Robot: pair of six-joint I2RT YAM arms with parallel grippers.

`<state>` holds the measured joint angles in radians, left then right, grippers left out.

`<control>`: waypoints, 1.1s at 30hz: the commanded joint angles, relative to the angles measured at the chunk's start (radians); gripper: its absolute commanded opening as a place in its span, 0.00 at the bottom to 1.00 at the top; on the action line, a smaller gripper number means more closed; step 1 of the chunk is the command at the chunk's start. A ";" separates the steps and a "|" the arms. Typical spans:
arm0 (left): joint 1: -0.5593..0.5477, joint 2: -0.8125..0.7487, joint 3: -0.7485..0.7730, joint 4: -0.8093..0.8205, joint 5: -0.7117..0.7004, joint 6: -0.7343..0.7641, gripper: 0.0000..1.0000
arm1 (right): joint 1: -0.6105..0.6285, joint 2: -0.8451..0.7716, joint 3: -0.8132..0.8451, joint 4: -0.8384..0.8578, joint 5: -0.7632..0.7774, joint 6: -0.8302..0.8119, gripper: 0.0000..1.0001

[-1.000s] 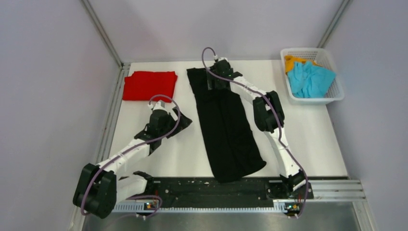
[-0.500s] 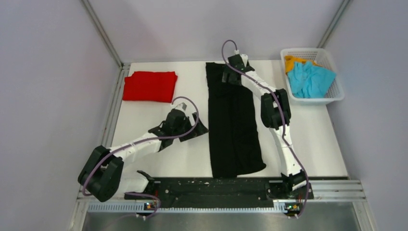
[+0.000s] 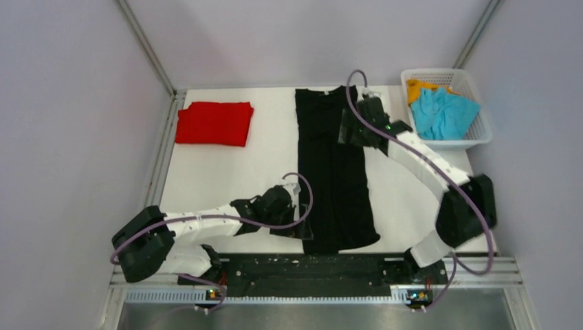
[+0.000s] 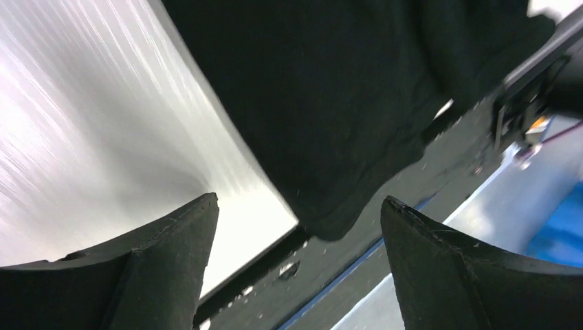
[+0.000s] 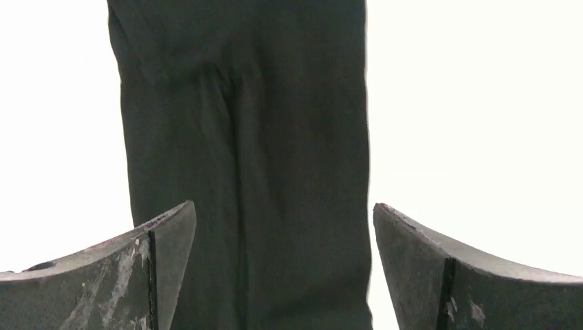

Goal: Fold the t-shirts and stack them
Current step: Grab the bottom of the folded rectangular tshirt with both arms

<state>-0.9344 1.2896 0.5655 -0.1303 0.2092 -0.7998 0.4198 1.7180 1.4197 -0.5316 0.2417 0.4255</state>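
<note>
The black t-shirt [image 3: 334,172] lies folded into a long narrow strip down the middle of the table, collar at the far end. It also shows in the left wrist view [image 4: 330,103] and the right wrist view [image 5: 247,158]. My left gripper [image 3: 301,227] is open and empty at the strip's near left corner. My right gripper [image 3: 352,130] is open and empty over the strip's far right edge. The red t-shirt [image 3: 214,124] lies folded at the far left. Cyan [image 3: 443,113] and orange [image 3: 416,88] garments sit in the basket.
A white basket [image 3: 474,93] stands at the far right corner. A black rail [image 3: 309,268] runs along the table's near edge, with the arm bases on it. Grey walls enclose the table on three sides.
The left gripper moved right and nearer, to the black strip's near corner. The right gripper rose from the far end and moved right. The strip now lies straighter.
</note>
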 commanded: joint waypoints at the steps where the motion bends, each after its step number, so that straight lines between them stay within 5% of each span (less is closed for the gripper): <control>1: -0.072 -0.057 -0.059 -0.006 -0.035 -0.048 0.89 | 0.011 -0.314 -0.375 0.056 -0.004 0.148 0.97; 5: -0.121 -0.059 -0.103 0.076 0.035 -0.051 0.74 | 0.022 -0.580 -0.651 0.055 -0.117 0.203 0.95; 10: -0.162 -0.003 -0.119 0.151 0.053 -0.069 0.64 | 0.022 -0.809 -0.789 -0.042 -0.280 0.204 0.94; 16: -0.174 0.071 -0.106 0.184 0.061 -0.079 0.50 | 0.023 -0.909 -0.828 -0.268 -0.392 0.219 0.90; 22: -0.176 0.126 -0.085 0.197 0.065 -0.088 0.24 | 0.023 -0.937 -0.888 -0.350 -0.367 0.281 0.80; 27: -0.176 0.124 -0.055 0.113 0.032 -0.084 0.00 | 0.024 -0.896 -0.937 -0.338 -0.376 0.302 0.70; 33: -0.176 0.076 -0.060 0.100 0.005 -0.078 0.00 | 0.024 -0.883 -1.033 -0.236 -0.468 0.340 0.38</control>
<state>-1.1103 1.4067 0.4835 -0.0048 0.2779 -0.8925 0.4358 0.8242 0.4187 -0.8303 -0.1524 0.7273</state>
